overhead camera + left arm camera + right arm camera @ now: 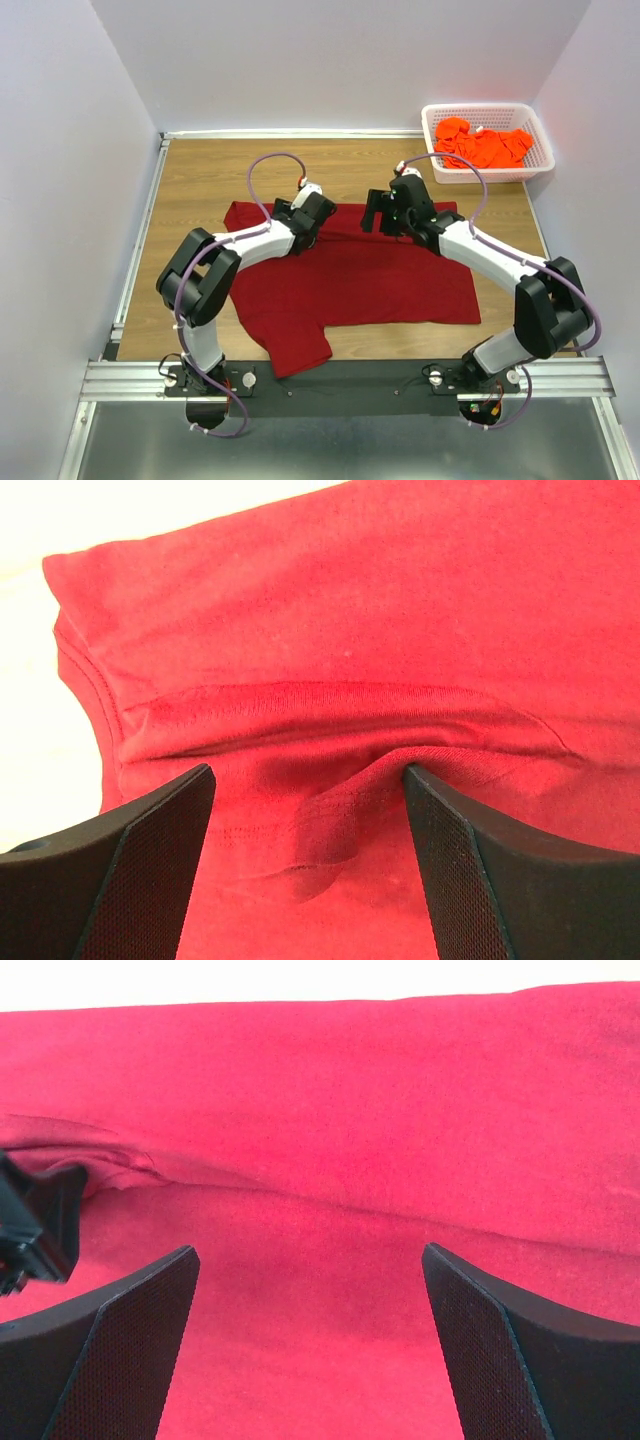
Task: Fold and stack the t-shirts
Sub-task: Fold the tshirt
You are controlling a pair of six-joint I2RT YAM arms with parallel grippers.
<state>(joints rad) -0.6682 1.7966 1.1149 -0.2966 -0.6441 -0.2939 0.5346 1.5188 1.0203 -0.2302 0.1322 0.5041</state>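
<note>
Two arms reach from the near edge over a wooden surface (190,180), and both end above one maroon t-shirt (380,285) that lies spread flat across the middle of it. One sleeve-like flap of the shirt sticks out toward the near edge, close to the black rail where the arms are bolted, and the shirt's far left corner lies just beyond the left arm (215,270). In the left wrist view the left fingers (130,870) stand spread apart low over the cloth near a stitched seam, with a soft raised wrinkle of the fabric sitting in the gap between them; they are not pressed onto it, and whether their tips touch the shirt cannot be told. Pale bare surface shows past the shirt's edge at the left of that view. The right arm (500,265) stretches to the far right part of the shirt, and the right fingers (120,1350) are spread as wide, with nothing pinched and only flat maroon cloth, crossed by a shallow crease, under them. A black piece of the other arm shows at the left edge of the right wrist view, so the two wrists are near each other but apart. Several orange t-shirts (485,148) lie crumpled together inside a white mesh basket (432,140) in the far right corner, well apart from the maroon one.
</note>
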